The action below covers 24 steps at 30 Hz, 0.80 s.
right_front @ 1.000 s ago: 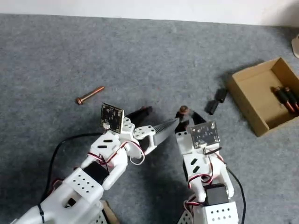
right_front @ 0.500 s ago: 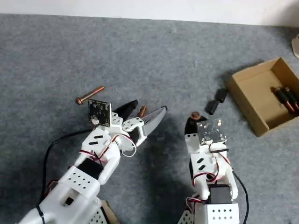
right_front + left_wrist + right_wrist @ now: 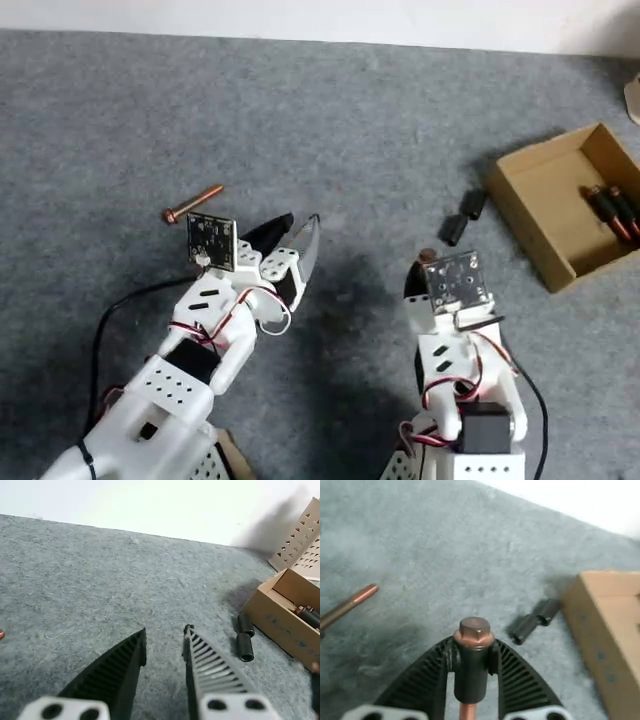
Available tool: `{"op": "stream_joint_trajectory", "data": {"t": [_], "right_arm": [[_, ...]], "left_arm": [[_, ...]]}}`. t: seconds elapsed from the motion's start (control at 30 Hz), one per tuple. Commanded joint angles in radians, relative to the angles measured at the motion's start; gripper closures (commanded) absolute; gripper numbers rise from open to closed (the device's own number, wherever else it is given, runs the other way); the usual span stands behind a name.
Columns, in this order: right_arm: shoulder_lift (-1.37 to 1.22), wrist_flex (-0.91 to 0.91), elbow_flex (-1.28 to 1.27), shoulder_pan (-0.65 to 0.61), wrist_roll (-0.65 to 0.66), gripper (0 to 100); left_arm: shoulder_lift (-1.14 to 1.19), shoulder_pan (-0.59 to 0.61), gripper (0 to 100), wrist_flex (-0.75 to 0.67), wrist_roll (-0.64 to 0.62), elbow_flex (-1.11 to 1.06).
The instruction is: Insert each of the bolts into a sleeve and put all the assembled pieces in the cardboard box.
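My right gripper (image 3: 472, 652) is shut on a black sleeve (image 3: 471, 677) with a copper bolt head (image 3: 474, 630) poking from its top. In the high view that gripper (image 3: 420, 272) sits left of the cardboard box (image 3: 520, 215), which holds assembled pieces (image 3: 612, 210). Two empty black sleeves (image 3: 465, 215) lie between them. My left gripper (image 3: 303, 219) is open with nothing between its fingers (image 3: 165, 631). A loose copper bolt (image 3: 193, 203) lies on the carpet to its left. A copper shaft (image 3: 347, 606) shows in the right wrist view.
Grey carpet covers the table. The sleeves (image 3: 245, 635) and the box (image 3: 280, 622) lie ahead of the left gripper, off to one side. A perforated tan object (image 3: 300, 540) stands beyond the box. A white wall bounds the far edge.
The two grippers were together at the bolt and sleeve; they have parted. The left drew away leftward and stands open, while the right pulled back with the assembled piece.
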<state>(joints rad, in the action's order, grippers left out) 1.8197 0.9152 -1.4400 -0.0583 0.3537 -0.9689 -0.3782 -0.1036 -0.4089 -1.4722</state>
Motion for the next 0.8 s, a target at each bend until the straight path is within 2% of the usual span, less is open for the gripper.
{"op": "stream_joint_trajectory", "data": {"t": [0.0, 0.2, 0.47, 0.77], "right_arm": [[-0.090, 0.005, 0.117, 0.048, 0.054, 99.4], [-0.403, 0.001, 0.305, 0.151, 0.103, 99.4], [-0.639, -0.007, 0.562, 0.222, 0.270, 99.4], [-0.829, -0.154, 0.604, 0.335, 0.358, 99.4]], "left_arm": [[-0.002, 0.005, 88, 0.002, -0.003, 0.002], [-0.002, 0.005, 88, 0.002, -0.003, 0.002], [-0.002, 0.005, 88, 0.002, -0.002, 0.002], [-0.002, 0.001, 88, -0.002, -0.002, -0.008]]}}
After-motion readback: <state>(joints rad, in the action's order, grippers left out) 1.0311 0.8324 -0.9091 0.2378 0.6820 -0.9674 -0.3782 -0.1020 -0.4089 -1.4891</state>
